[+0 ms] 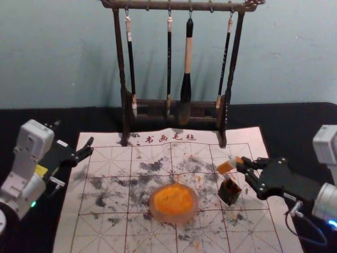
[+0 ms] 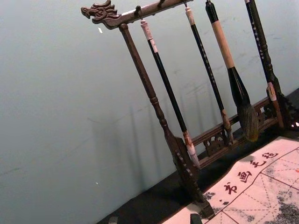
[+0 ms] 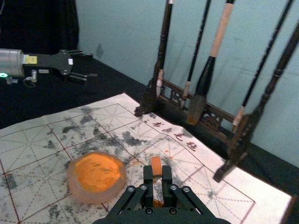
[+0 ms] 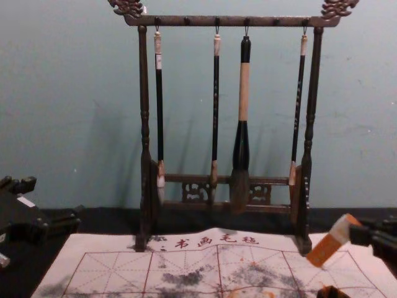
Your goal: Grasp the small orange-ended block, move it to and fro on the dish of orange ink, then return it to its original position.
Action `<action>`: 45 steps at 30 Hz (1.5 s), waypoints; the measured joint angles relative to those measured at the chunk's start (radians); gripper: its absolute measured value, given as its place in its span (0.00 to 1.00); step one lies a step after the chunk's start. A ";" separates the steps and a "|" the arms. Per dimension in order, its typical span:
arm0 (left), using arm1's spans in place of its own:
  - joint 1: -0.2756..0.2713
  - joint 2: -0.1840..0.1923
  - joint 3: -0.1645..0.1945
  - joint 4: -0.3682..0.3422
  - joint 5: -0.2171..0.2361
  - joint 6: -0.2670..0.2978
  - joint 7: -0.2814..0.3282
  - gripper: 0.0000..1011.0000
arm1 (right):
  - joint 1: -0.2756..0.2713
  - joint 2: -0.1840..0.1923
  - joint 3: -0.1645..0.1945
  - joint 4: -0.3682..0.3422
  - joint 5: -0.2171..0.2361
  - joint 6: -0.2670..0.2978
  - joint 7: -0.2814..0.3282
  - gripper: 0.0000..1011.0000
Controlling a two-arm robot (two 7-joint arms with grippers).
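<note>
Two grippers showed in our head view: right gripper (image 1: 242,164) was clamped on the orange-ended block (image 1: 226,167) over the dark pot (image 1: 229,193), left gripper (image 1: 87,149) idled, fingers apart. Left wrist gave us the brush rack (image 2: 156,105). Right wrist, we saw the block pinched. Chest view, it tilted.

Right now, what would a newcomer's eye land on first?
Probably the dish of bright orange ink, near the mat's middle. Next, the dark rack behind, hung with four brushes. Then the orange-ended block, held tilted in the right end effector over the mat's right side.
</note>
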State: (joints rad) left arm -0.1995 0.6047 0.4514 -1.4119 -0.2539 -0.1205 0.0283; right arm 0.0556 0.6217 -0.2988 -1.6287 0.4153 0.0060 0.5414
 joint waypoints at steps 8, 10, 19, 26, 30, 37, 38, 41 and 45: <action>0.000 0.000 0.000 0.000 0.000 0.000 0.000 0.99 | 0.100 0.003 -0.079 0.041 -0.026 0.053 0.051 0.08; 0.000 0.000 0.000 0.000 0.000 0.000 0.000 0.99 | 0.132 0.004 -0.104 0.055 -0.036 0.068 0.071 0.08; 0.000 0.000 0.000 0.000 0.000 0.000 0.000 0.99 | 0.239 0.007 -0.177 0.101 -0.056 0.107 0.134 0.08; 0.000 0.000 0.000 0.000 0.000 0.000 0.000 0.99 | 0.311 0.008 -0.233 0.128 -0.062 0.149 0.186 0.08; 0.000 0.000 0.000 0.000 0.000 0.000 0.000 0.99 | 0.351 0.008 -0.273 0.140 -0.076 0.168 0.213 0.08; 0.000 0.000 0.000 0.000 0.000 0.000 0.000 0.99 | 0.392 0.004 -0.316 0.153 -0.085 0.184 0.235 0.08; 0.000 0.000 0.000 0.000 0.000 0.000 0.000 0.99 | 0.395 0.004 -0.320 0.154 -0.085 0.185 0.237 0.08; 0.000 0.000 0.000 0.000 0.000 0.000 0.000 0.99 | 0.402 0.002 -0.331 0.156 -0.085 0.185 0.240 0.08; 0.000 0.000 0.000 0.000 0.000 0.000 0.000 0.99 | 0.413 0.000 -0.351 0.157 -0.082 0.185 0.243 0.08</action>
State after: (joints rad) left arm -0.1996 0.6047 0.4514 -1.4120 -0.2539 -0.1205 0.0283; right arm 0.4686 0.6215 -0.6493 -1.4716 0.3332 0.1910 0.7847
